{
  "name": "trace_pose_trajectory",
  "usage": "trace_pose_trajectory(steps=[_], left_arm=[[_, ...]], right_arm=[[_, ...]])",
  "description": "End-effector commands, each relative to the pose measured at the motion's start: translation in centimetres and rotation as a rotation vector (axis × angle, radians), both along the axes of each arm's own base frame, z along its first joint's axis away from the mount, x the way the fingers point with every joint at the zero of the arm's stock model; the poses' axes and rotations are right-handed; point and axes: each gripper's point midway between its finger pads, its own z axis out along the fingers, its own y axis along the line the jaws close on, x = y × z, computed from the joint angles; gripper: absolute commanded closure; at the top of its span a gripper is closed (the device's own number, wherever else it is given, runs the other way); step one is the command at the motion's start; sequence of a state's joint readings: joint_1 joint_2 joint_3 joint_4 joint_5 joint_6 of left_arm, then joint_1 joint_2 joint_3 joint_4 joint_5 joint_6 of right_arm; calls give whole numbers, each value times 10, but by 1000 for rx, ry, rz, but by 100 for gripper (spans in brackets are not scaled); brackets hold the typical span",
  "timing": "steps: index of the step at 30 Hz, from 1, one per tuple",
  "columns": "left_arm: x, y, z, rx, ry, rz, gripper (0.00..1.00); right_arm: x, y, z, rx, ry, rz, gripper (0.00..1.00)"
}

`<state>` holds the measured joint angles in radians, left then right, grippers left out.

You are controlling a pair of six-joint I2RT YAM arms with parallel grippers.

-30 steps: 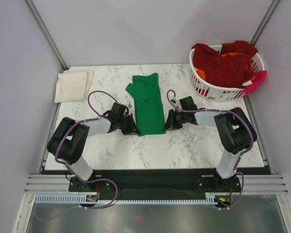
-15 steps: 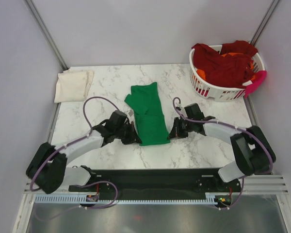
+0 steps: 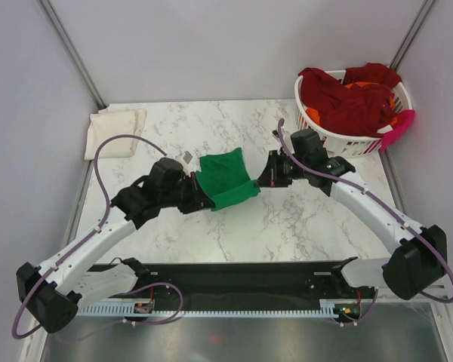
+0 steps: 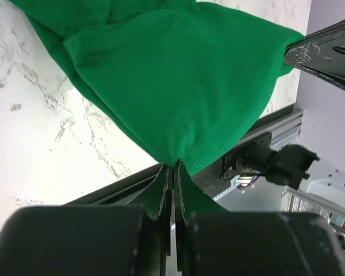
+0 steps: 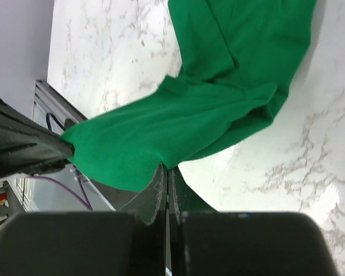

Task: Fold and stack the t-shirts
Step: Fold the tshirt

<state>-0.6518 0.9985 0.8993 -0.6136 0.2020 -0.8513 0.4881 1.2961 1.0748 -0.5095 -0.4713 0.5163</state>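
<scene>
The bright green t-shirt (image 3: 225, 179) is held above the marble table in mid-fold, its near part lifted and doubled toward the back. My left gripper (image 3: 199, 197) is shut on its left corner, seen in the left wrist view (image 4: 173, 164). My right gripper (image 3: 261, 179) is shut on its right corner, seen in the right wrist view (image 5: 165, 168). The green cloth (image 4: 178, 75) hangs stretched between both grippers (image 5: 218, 109). A folded cream t-shirt (image 3: 115, 122) lies at the table's back left. Dark red and orange shirts (image 3: 347, 96) fill the basket.
A white slatted laundry basket (image 3: 325, 136) stands at the back right corner, with a pink cloth (image 3: 399, 127) over its right rim. The marble table (image 3: 302, 226) ends in a black front edge and metal rails near the arm bases.
Both grippers have lifted the near end of the green shirt and carried it toward the back, so the shirt now looks shorter and doubled. Both arms have risen higher over the table.
</scene>
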Motion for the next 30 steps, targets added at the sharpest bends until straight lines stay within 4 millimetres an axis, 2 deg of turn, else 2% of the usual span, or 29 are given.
trace_pose_trajectory(steps=[1,2,3,4,5,7,8,10,11,13,15,16,17,18,19,20,22,24,26,27,28,29,30], left_arm=[[24,8,9,86,0,64,98],[30,9,9,102,-2,61,98],[39,12,11,109,-5,80,98],[50,11,15,113,-8,88,98],[56,13,16,122,-11,90,98],[75,17,23,114,-17,109,98],[83,17,16,132,-1,104,98],[100,21,20,132,-3,119,98],[110,24,11,148,16,124,98],[123,24,15,149,5,121,98],[136,25,3,161,37,121,98],[143,25,5,162,33,122,98],[147,24,3,167,33,117,98],[154,26,-8,185,58,122,98],[161,26,-7,186,50,123,98],[165,26,-9,196,46,117,98],[180,29,-20,218,64,128,98],[191,34,-29,224,83,136,98],[207,37,-42,234,104,142,98],[217,38,-41,233,96,147,98],[223,38,-60,244,139,147,98],[229,39,-66,240,150,146,97],[238,44,-75,240,171,159,95]], right_arm=[[29,4,18,-51,-51,-9,100],[37,7,11,-68,-35,-9,100],[45,9,12,-76,-40,-12,100],[54,13,22,-71,-67,-12,100],[62,16,13,-88,-47,-10,100],[76,21,18,-91,-63,-15,100],[84,24,9,-105,-45,-13,100],[97,30,15,-97,-62,-14,100],[104,32,4,-106,-39,-15,100],[119,39,0,-98,-29,-11,100],[128,42,-3,-96,-22,-13,100],[136,45,2,-82,-33,-13,100],[141,48,-9,-85,-10,-7,100],[145,50,-10,-79,-8,-4,100],[152,53,-5,-66,-17,-4,100],[159,54,-17,-72,5,-9,100],[170,55,-17,-65,3,-18,100],[181,55,-32,-68,34,-27,100],[194,55,-44,-63,52,-35,95],[201,57,-40,-52,44,-36,94],[205,58,-45,-51,51,-38,93],[212,57,-59,-56,72,-46,81],[223,59,-52,-43,48,-48,67]])
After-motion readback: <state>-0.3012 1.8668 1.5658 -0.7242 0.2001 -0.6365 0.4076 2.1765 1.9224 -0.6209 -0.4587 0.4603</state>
